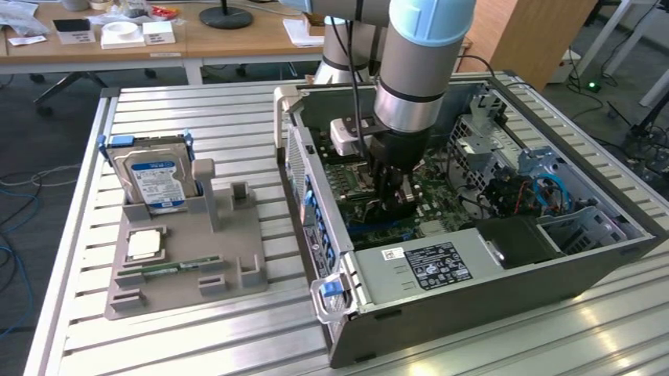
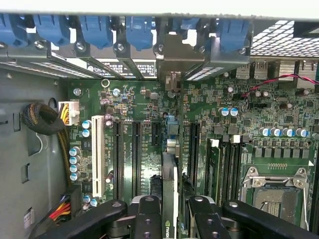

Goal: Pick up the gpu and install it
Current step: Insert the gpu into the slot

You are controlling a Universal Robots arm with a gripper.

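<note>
- Gripper [image 1: 395,205] is reaching down into the open computer case [image 1: 585,254] lying on its side on the slatted metal table [image 1: 209,337], as the exterior view shows; the arm [image 1: 416,63] is holding still above the case, and its dark fingers are sitting low over the green motherboard [image 1: 361,210].
- The wrist view is giving the close look: the two black fingers [image 2: 148,219] are clamping the gpu [image 2: 168,194], a thin card seen edge-on, standing upright between them directly over the motherboard's [image 2: 249,124] expansion slots [image 2: 135,154], its bracket end pointing toward the row of blue slot clips [image 2: 139,30] at the case's rear wall.
- Whether the card's edge is touching a slot cannot be told from either view.
- The wrist view is also taking in the empty processor socket [image 2: 271,191], a white slot [image 2: 97,159], the memory slots and a bundle of coloured cables [image 2: 60,209].
- The exterior view is showing what lies outside the case: a grey parts holder [image 1: 183,266] toward the exterior view's left, with a hard drive [image 1: 155,182] standing upright in it, a processor chip [image 1: 146,244] lying flat and a slim memory stick [image 1: 172,268] nearby.
- Wooden desks [image 1: 157,43] are standing in the background.
</note>
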